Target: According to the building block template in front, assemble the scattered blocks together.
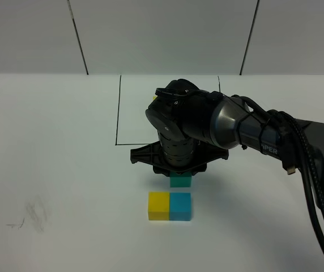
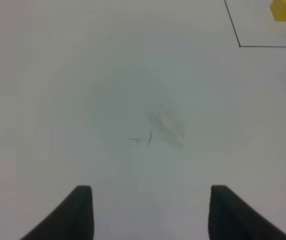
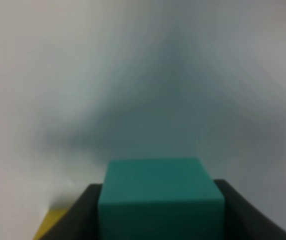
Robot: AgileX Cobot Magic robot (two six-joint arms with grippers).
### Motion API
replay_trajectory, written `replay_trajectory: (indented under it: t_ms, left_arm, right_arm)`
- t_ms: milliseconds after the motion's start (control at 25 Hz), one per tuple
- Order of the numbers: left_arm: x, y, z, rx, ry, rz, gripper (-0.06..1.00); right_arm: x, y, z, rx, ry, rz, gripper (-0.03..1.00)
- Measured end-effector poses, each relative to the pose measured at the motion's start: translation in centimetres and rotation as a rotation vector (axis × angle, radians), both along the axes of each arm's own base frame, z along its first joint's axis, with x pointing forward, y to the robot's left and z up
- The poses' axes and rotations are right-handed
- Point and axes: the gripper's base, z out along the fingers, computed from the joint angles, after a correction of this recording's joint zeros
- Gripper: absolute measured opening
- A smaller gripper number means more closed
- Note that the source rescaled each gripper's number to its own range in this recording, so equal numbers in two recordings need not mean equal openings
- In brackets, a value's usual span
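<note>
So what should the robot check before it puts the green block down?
1. Right gripper shut on the green block: ok.
2. Yellow block and blue block touching side by side: ok.
3. Green block lined up over the blue one: cannot tell; it looks behind it.
4. Template visible for comparing: not ok, the arm hides most of it.
5. Left gripper out of the way: ok.

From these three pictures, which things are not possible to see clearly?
- Building block template: in the exterior high view the right arm hides nearly all of it; only a yellow edge shows. In the left wrist view the frame edge cuts it off.
- Right gripper: its fingertips are dark and blurred in the right wrist view, and the arm hides them from above.
- Whether the teal-green cube touches the blue cube: cannot tell.
- Right wrist background: blurred.
</note>
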Motion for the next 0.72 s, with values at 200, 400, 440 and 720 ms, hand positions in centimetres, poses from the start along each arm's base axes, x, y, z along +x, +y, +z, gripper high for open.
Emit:
replay_trajectory:
  t_ms: [200,400,440,720]
  left_arm:
    - [0.0,0.0,0.0,-0.001,0.0,0.001,0.16]
    - [0.0,0.0,0.0,0.0,0.0,0.0,0.16]
    - [0.0,0.0,0.0,0.0,0.0,0.0,0.16]
    - [0.0,0.0,0.0,0.0,0.0,0.0,0.16]
  right_arm:
    - [0.0,0.0,-0.2,0.0,0.0,0.001,0.01]
    - [0.1,0.1,-0.7,-0.003,0.007,-0.011,0.01]
    - [0.1,0.1,-0.8,-0.005,0.01,-0.014,0.01]
    - [0.0,0.0,-1.3,-0.02,0.026,-0.029,0.01]
